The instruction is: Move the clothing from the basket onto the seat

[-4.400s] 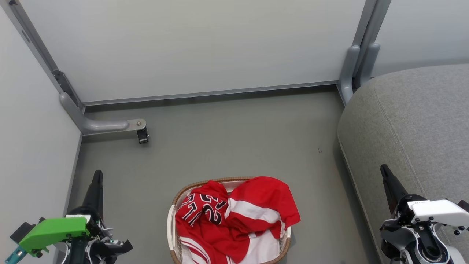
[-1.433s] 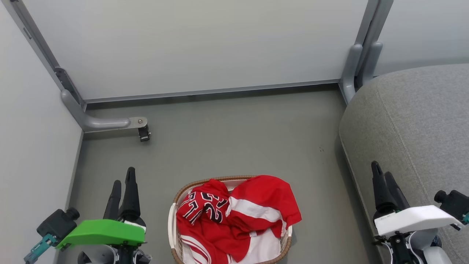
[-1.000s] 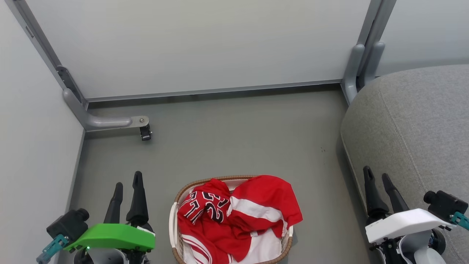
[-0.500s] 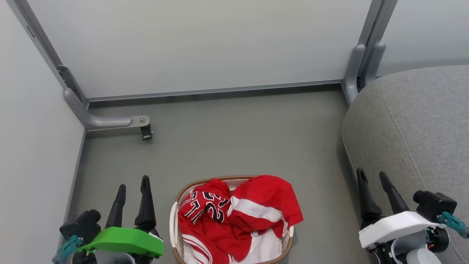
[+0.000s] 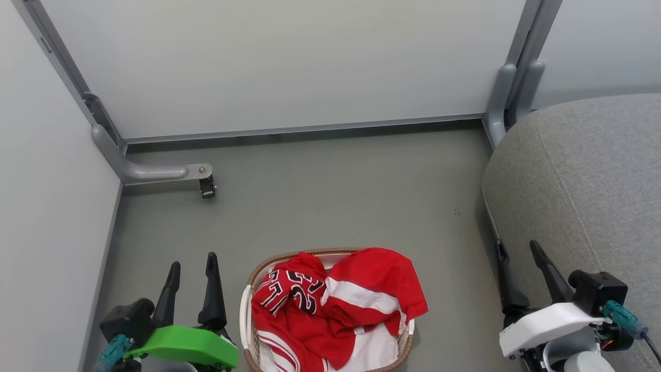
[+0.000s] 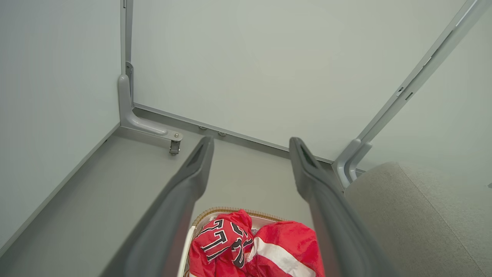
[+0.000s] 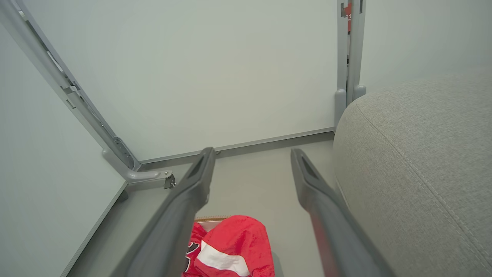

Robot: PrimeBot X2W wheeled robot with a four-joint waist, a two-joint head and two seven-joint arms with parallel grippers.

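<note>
Left end effector (image 5: 193, 261) nearer basket (image 5: 256, 268); jersey (image 5: 289, 292) numerals unclear.

We see a red sports jersey (image 5: 289, 293) with black-and-white numerals and thin white stripes, a red garment (image 5: 377, 274) with broad white panels, an oval white plastic lattice basket (image 5: 242, 316) rimmed in brown weave, and a large grey fabric-upholstered seat cushion (image 5: 583, 175), plain throughout.

This looks like a screened-off test bay, not a real home: plain pale partition panels (image 5: 279, 67) stand on grey metal posts (image 5: 508, 98), one foot ends in a small caster (image 5: 207, 187), and the floor (image 5: 335, 196) is smooth and grey. The homely bits look staged: a grey upholstered seat (image 5: 583, 175) and a laundry basket (image 5: 273, 260) of red clothing (image 5: 356, 289).
</note>
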